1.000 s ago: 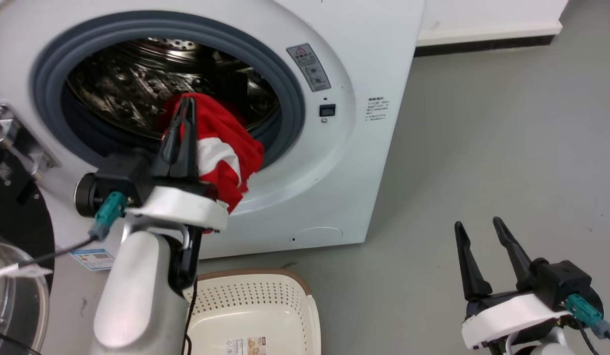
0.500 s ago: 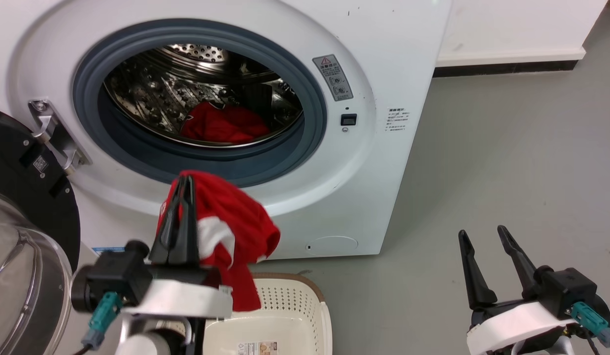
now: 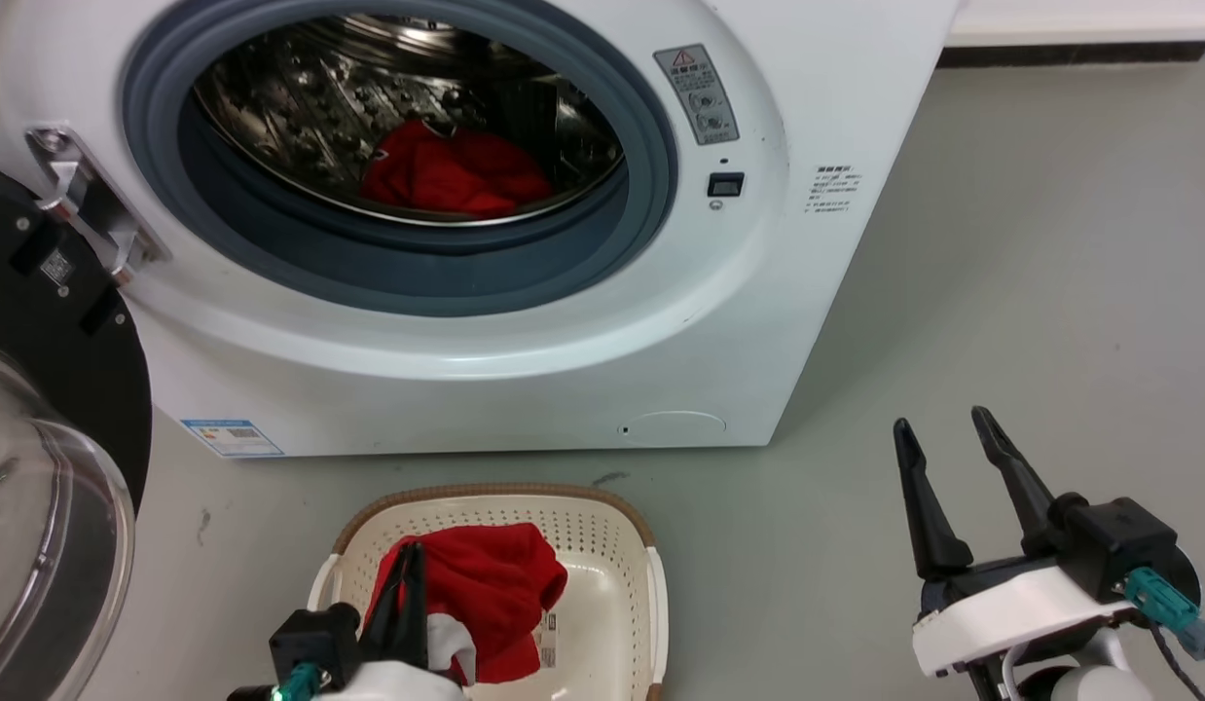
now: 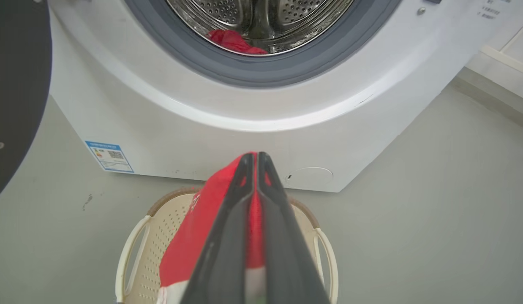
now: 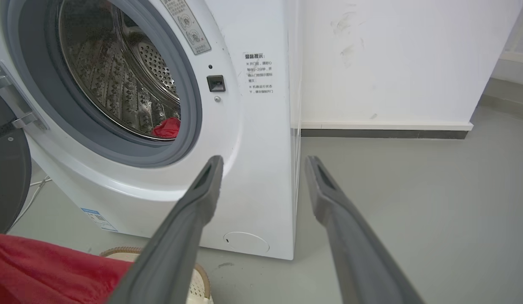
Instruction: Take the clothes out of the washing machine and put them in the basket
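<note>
The white washing machine (image 3: 525, 370) stands with its porthole open, and a red garment (image 3: 456, 173) lies in its steel drum; that garment (image 4: 234, 41) (image 5: 166, 127) shows in both wrist views too. Below it on the floor sits the cream basket (image 3: 602, 521) (image 4: 134, 249). My left gripper (image 3: 410, 560) (image 4: 253, 158) is shut on another red garment with white trim (image 3: 495, 594) (image 4: 194, 240), which hangs down into the basket. My right gripper (image 3: 943, 428) (image 5: 263, 162) stands open over the floor at the right, holding nothing.
The machine's black-rimmed glass door (image 3: 48, 467) hangs open at the left. A white wall with a dark skirting (image 5: 384, 133) runs behind the machine. Grey floor (image 3: 1002, 292) stretches to the right of the machine and basket.
My left gripper has come down from in front of the porthole with the red garment, which now hangs into the basket. The camera has tilted downward. My right gripper has kept still.
</note>
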{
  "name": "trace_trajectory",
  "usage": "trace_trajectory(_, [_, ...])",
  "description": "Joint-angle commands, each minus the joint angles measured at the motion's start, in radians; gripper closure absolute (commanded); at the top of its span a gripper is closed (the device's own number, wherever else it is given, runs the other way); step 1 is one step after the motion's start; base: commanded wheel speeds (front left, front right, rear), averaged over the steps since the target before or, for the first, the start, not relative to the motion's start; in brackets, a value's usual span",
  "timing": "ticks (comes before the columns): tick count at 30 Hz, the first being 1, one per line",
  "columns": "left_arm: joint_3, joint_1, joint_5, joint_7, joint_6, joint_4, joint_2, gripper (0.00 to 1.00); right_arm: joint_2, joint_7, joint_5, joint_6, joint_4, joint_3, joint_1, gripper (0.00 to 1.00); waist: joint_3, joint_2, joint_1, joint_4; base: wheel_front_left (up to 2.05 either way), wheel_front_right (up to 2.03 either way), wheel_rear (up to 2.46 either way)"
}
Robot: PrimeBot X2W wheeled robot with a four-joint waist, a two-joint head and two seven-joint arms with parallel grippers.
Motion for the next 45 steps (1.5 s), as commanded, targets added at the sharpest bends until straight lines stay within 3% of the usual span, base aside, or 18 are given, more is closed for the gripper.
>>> trace_trajectory(1, [0.006,-0.051,-0.017,-0.021,-0.011,0.063,-0.001,1.0,0.001,-0.009,-0.001,0.0,-0.005,0.004,-0.024,0.0,0.043,0.0,0.0,-0.001,0.0,0.0,0.0])
trace_trajectory(10, [0.051,-0.292,-0.052,-0.071,-0.054,0.44,0.004,1.0,0.001,-0.022,-0.016,0.0,-0.018,0.039,-0.105,0.0,0.222,0.0,0.0,-0.048,0.0,0.0,0.0])
trace_trajectory(20, [0.12,-0.549,-0.068,-0.075,-0.085,0.809,0.049,1.0,0.001,-0.061,0.007,0.0,-0.005,0.106,-0.216,0.0,0.436,0.0,0.0,-0.128,0.0,0.0,0.0])
trace_trajectory(27, [0.186,-0.635,-0.103,-0.074,-0.073,0.936,0.069,1.0,0.001,-0.093,0.029,0.0,0.015,0.133,-0.27,0.0,0.55,0.0,0.0,-0.165,0.0,0.0,0.0])
trace_trajectory(37, [0.224,-0.697,-0.111,-0.075,-0.063,0.997,0.086,1.0,0.001,-0.121,0.027,0.0,0.04,0.151,-0.316,0.0,0.608,0.0,0.0,-0.174,0.0,0.0,0.0])
trace_trajectory(38, [0.225,-0.702,-0.11,-0.075,-0.065,1.004,0.087,0.94,0.001,-0.122,0.025,0.0,0.044,0.152,-0.32,0.0,0.607,0.0,0.0,-0.174,0.0,0.0,0.0])
trace_trajectory(39, [0.226,-0.706,-0.108,-0.075,-0.066,1.011,0.089,0.64,0.001,-0.123,0.024,0.0,0.05,0.153,-0.322,0.0,0.604,0.0,0.0,-0.174,0.0,0.0,0.0])
trace_trajectory(40, [0.227,-0.709,-0.108,-0.075,-0.066,1.02,0.089,0.26,0.001,-0.124,0.022,0.0,0.055,0.153,-0.322,0.0,0.598,0.0,0.0,-0.173,0.0,0.0,0.0])
trace_trajectory(41, [0.228,-0.711,-0.108,-0.075,-0.068,1.028,0.088,0.0,0.001,-0.125,0.021,0.0,0.061,0.152,-0.32,0.0,0.59,0.0,0.0,-0.171,0.0,0.0,0.0])
trace_trajectory(45, [0.228,-0.69,-0.101,-0.075,-0.07,1.039,0.076,0.0,0.001,-0.129,0.008,0.0,0.082,0.14,-0.307,0.0,0.528,0.0,0.0,-0.159,0.0,0.0,0.0])
